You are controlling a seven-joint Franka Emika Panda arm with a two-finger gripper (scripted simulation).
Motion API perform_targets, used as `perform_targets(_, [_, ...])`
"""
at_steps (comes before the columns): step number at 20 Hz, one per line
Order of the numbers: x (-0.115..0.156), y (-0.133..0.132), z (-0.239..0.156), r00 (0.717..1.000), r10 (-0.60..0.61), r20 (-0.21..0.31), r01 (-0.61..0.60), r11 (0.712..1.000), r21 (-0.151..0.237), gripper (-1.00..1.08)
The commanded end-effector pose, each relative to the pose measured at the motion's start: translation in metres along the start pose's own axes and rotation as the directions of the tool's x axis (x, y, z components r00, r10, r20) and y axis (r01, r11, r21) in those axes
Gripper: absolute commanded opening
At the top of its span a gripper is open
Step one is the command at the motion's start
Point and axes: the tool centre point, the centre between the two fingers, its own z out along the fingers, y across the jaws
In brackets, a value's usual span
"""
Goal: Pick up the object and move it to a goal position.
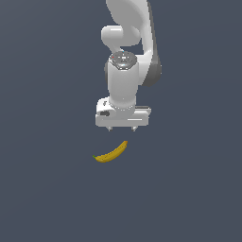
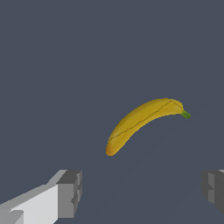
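A small curved yellow banana [image 1: 112, 152] with a green stem tip lies on the dark grey floor, below and slightly to the exterior view's left of my gripper [image 1: 121, 128]. The gripper hangs above it, pointing down, with its short fingertips apart and nothing between them. In the wrist view the banana [image 2: 142, 121] lies ahead of the open gripper [image 2: 142, 192], clear of both grey fingertips [image 2: 70, 193]. The banana's brownish end points toward the fingers and its green stem away.
The white arm [image 1: 125, 61] rises behind the gripper toward the top of the exterior view. The floor is a plain dark grey surface with no other objects in view.
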Motion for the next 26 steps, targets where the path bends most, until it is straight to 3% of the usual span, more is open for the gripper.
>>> perform_targets(1, [0.0,0.0,0.0,1.0,0.0,0.0,0.0,1.0,0.0,1.0])
perform_targets(15, [-0.005,-0.014,-0.004,0.999,-0.037,0.015,0.036,0.999,0.016,1.0])
perform_targets(26, [0.001,-0.007,0.01,0.993,0.112,0.023,-0.112,0.994,0.019,1.0])
